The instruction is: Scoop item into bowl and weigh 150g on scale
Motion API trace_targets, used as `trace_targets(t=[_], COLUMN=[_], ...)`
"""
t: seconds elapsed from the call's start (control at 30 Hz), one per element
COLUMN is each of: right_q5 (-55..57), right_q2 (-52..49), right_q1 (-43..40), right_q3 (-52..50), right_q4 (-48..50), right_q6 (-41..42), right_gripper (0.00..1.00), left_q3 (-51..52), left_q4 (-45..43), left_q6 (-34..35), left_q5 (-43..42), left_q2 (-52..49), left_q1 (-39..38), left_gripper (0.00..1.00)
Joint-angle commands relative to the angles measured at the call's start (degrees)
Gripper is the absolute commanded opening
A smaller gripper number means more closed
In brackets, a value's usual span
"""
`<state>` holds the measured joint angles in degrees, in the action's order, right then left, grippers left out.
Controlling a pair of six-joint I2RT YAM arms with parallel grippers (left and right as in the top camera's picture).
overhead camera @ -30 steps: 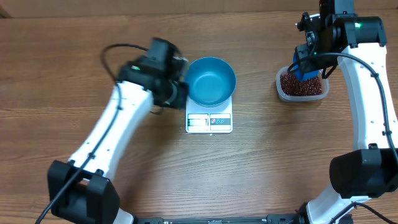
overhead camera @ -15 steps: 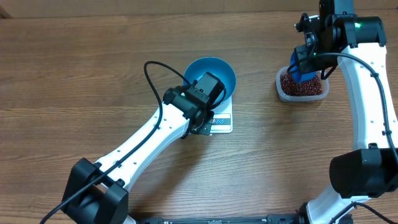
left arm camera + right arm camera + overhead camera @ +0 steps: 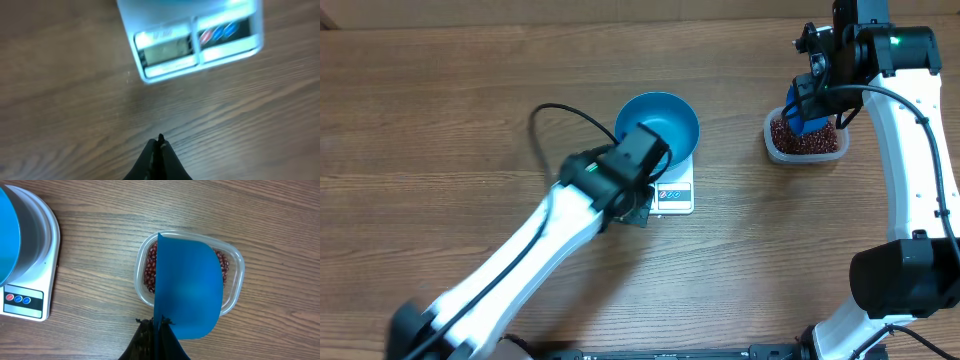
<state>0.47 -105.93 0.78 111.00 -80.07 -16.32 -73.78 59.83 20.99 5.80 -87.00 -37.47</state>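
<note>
The blue bowl (image 3: 665,125) stands on the white scale (image 3: 672,198); its inside shows only blue, and my left wrist covers its near-left rim. My left gripper (image 3: 639,210) hovers, shut and empty, over the wood just in front of the scale (image 3: 192,42), its tips (image 3: 160,142) pressed together. My right gripper (image 3: 159,322) is shut on the handle of a blue scoop (image 3: 187,287). It holds the scoop over the clear tub (image 3: 235,287) of red-brown beans (image 3: 150,272). In the overhead view this scoop (image 3: 810,122) hangs above the tub (image 3: 807,140).
The bowl (image 3: 7,235) and scale (image 3: 30,287) lie left of the tub in the right wrist view. Bare wooden table surrounds everything. The left arm stretches diagonally from the near-left corner to the scale.
The left arm swung from the bowl's left side across to the scale's front and is still blurred with motion. The right arm and scoop have not moved.
</note>
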Motion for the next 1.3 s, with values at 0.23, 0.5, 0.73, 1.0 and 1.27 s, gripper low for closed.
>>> trace_targets(t=[0.23, 0.5, 0.73, 1.0, 1.27], right_q5=[-0.17, -0.17, -0.17, -0.17, -0.15], right_q2=[-0.09, -0.22, -0.44, -0.46, -0.46], right_q1=[-0.2, -0.2, -0.2, -0.2, -0.2], right_q3=[-0.15, -0.15, -0.15, -0.15, -0.15], right_q4=[0.15, 0.28, 1.27, 1.29, 1.27], right_q6=[0.5, 0.5, 0.5, 0.48, 0.46], right_gripper=[0.04, 0.04, 0.04, 0.04, 0.04], left_q3=[17.92, 18.88, 18.88, 18.88, 18.88], left_q4=[-17.73, -19.96, -22.73, -21.53, -20.26], left_q6=[-2.69, -5.2, -5.57, -5.55, -5.57], left_q5=[-2.27, -4.79, -3.45, -3.5, -3.5], left_q2=[9.62, 4.22, 4.22, 4.17, 4.17], left_q1=[-0.04, -0.04, -0.04, -0.04, -0.04], left_gripper=[0.04, 0.04, 0.05, 0.29, 0.68])
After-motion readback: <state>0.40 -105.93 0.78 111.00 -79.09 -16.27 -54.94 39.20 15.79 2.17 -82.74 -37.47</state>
